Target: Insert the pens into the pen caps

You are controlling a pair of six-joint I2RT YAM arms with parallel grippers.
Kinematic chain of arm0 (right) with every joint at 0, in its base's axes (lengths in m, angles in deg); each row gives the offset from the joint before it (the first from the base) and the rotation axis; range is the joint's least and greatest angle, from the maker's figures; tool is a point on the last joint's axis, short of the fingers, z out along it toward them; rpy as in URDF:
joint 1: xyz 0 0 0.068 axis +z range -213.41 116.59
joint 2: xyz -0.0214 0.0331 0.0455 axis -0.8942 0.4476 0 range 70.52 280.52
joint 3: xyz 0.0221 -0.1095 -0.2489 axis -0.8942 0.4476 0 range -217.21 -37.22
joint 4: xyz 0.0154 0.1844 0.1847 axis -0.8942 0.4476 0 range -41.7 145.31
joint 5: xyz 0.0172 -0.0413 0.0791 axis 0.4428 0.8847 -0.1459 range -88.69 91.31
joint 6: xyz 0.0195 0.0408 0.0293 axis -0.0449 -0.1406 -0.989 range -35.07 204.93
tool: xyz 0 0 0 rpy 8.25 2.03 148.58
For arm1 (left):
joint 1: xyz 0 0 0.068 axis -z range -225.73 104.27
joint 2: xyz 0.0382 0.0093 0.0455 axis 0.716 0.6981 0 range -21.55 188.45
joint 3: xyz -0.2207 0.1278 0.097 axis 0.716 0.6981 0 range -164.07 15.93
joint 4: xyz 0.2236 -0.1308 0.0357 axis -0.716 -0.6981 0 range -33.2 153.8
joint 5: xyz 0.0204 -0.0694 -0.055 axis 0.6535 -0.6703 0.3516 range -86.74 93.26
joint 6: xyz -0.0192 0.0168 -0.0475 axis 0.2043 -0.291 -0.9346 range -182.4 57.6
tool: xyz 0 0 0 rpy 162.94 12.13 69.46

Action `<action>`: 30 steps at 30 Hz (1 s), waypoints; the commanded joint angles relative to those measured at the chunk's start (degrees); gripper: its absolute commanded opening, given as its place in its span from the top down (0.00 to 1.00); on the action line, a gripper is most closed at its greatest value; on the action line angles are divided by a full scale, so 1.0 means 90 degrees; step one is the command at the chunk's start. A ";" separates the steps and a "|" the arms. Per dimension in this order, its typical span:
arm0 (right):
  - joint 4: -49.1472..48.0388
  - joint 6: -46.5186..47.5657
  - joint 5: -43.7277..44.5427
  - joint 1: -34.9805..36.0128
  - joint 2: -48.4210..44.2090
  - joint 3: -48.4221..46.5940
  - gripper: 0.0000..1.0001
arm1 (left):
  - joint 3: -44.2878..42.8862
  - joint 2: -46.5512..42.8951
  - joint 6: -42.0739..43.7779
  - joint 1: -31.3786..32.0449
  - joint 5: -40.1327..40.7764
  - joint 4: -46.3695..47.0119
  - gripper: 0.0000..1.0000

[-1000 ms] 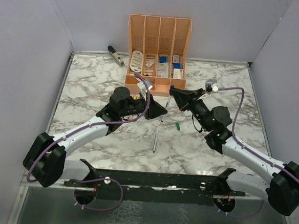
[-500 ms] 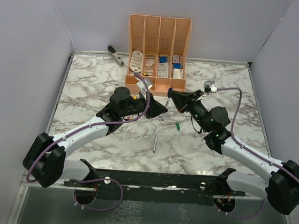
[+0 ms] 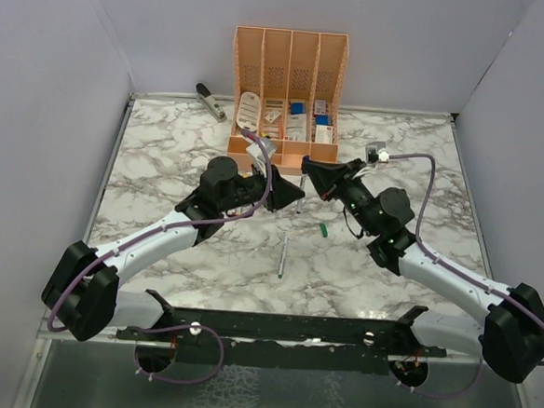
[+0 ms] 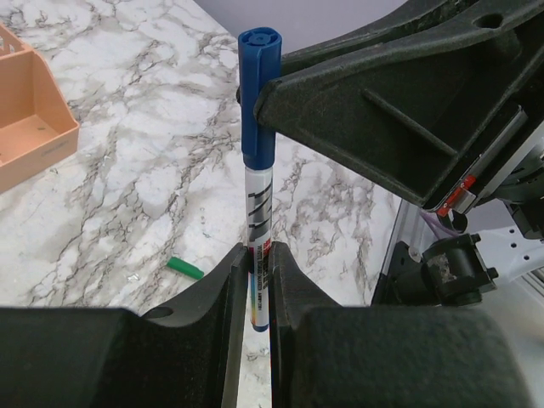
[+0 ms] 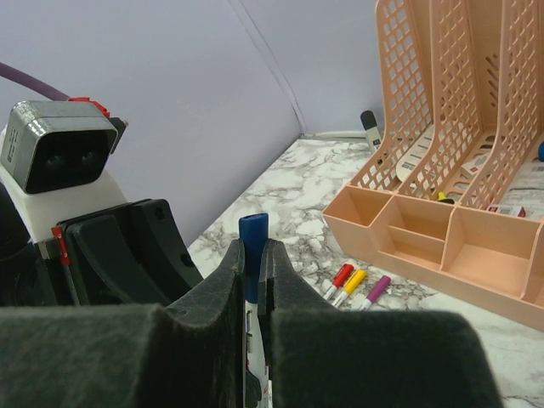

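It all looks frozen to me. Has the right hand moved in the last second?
Yes, slightly. The right hand has crept left, along the front of the organizer.

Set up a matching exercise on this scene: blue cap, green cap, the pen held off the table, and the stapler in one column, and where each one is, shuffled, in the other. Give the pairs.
1. blue cap
2. green cap
3. raised pen
4. stapler

A. lying loose on the marble table
B. between the fingers of the left gripper
C. at the table's far edge, left of the orange organiser
D. pinched by the right gripper

Pairs: 1-D, 2-A, 3-B, 4-C
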 commanded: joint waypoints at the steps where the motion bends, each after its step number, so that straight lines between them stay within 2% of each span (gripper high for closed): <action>1: 0.1108 0.0020 -0.0303 0.0136 0.0167 -0.0008 0.99 | -0.0484 -0.0128 0.0092 -0.0062 0.0871 0.1051 1.00; 15: 0.2005 0.0254 -0.0112 0.0337 0.0467 -0.0171 0.99 | -0.0626 -0.0273 0.0286 -0.0165 0.1545 0.1138 1.00; 30: 0.2705 0.0423 0.0771 0.1180 0.1093 -0.0553 0.99 | -0.0656 -0.0402 0.0629 -0.0204 0.2307 0.1112 1.00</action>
